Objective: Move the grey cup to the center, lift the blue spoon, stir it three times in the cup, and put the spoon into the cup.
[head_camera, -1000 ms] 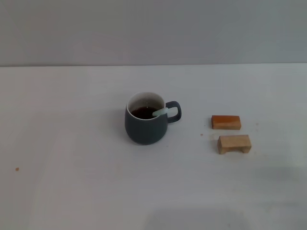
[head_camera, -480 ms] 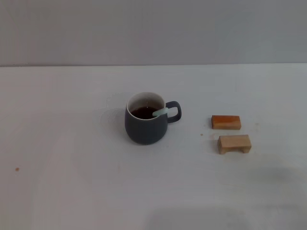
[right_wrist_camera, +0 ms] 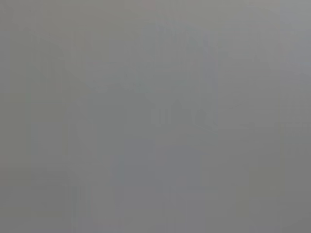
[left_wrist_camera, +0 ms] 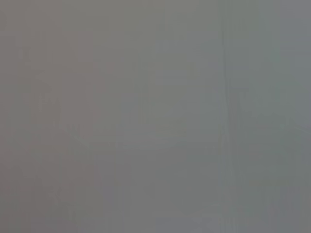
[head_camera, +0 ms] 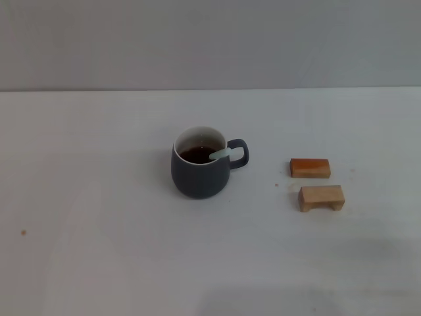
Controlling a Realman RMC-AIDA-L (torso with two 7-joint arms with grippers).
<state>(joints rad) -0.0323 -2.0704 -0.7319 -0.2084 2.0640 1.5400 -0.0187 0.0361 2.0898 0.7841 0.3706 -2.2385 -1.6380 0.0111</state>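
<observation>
The grey cup (head_camera: 200, 170) stands upright near the middle of the white table in the head view, its handle pointing right and dark liquid inside. The blue spoon (head_camera: 220, 154) rests in the cup, its pale handle leaning over the rim toward the cup's handle; its bowl is hidden in the liquid. Neither gripper shows in the head view. Both wrist views show only a plain grey surface.
Two small wooden blocks lie right of the cup: an orange-brown one (head_camera: 310, 168) and a paler one (head_camera: 321, 197) in front of it. A small brown speck (head_camera: 24, 232) lies at the left. A grey wall stands behind the table's far edge.
</observation>
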